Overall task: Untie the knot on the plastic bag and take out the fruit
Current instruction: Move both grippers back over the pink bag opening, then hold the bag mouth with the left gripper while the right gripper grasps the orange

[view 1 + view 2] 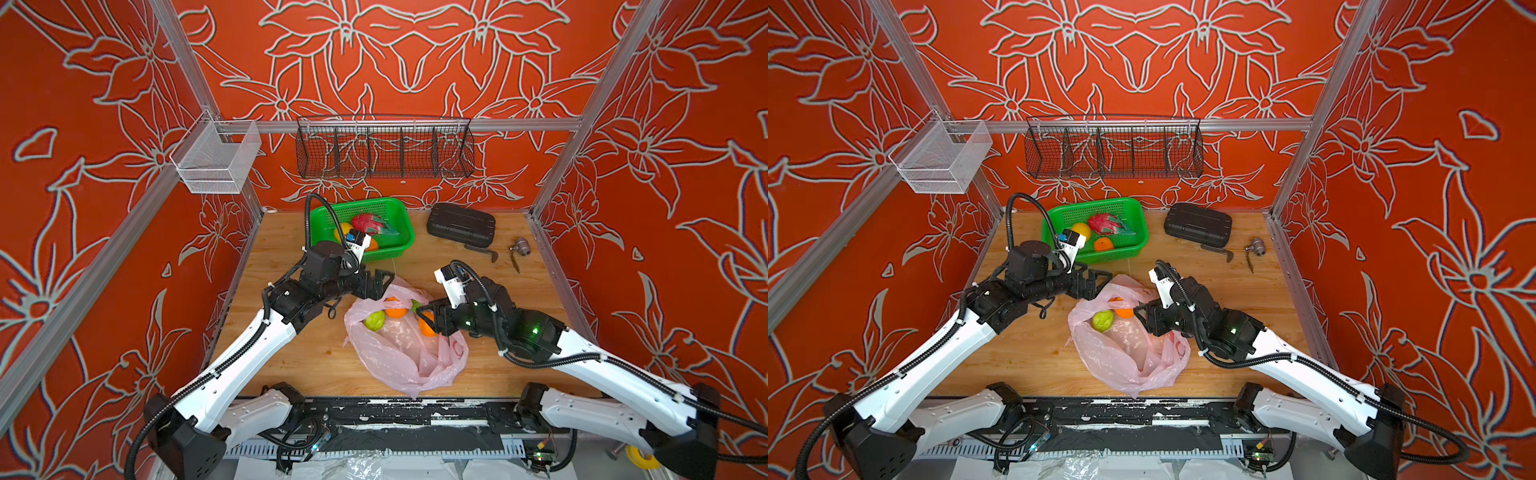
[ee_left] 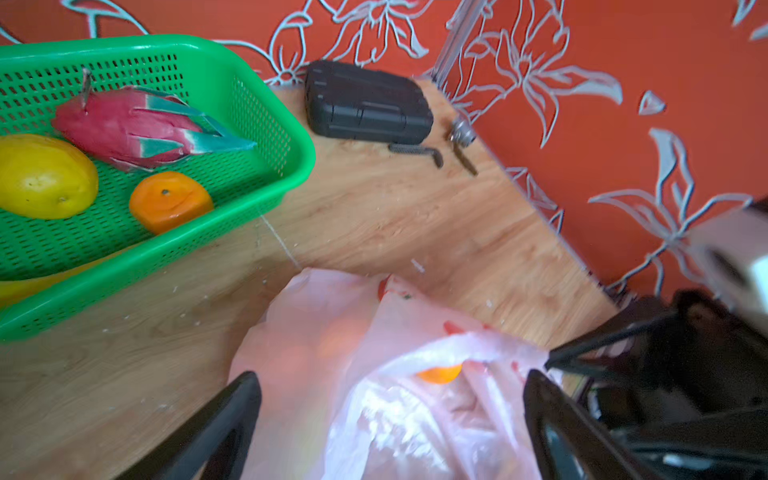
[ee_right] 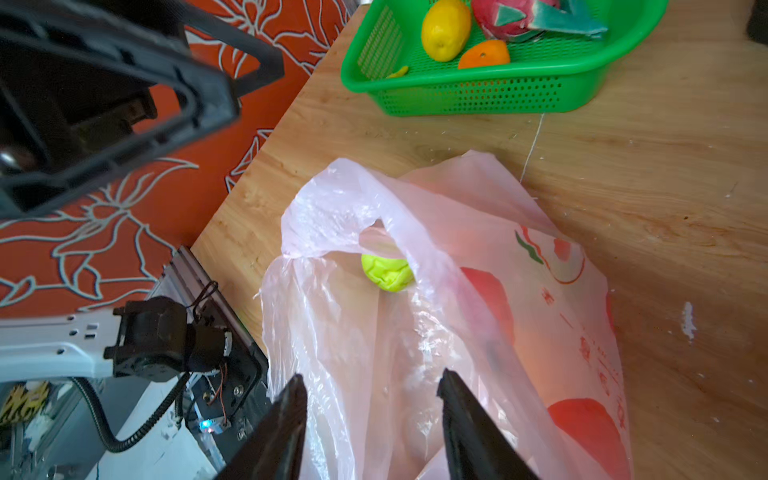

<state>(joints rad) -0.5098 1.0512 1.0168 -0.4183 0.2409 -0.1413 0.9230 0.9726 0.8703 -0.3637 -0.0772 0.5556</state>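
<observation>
Pink plastic bag (image 1: 395,357), both arms angled inward over it, jaws parted

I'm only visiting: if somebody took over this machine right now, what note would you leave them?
Left gripper: open, empty, at the far edge of the plastic bag.
Right gripper: jaws half apart at the bag's mouth; grip unclear.
Done: bag untied; dragon fruit, yellow fruit and one orange lie in the green basket.
Left: a green fruit and two oranges inside the bag.

Bare tabletop (image 1: 291,357) left of plastic bag (image 1: 395,357), green basket (image 1: 390,251) behind
</observation>
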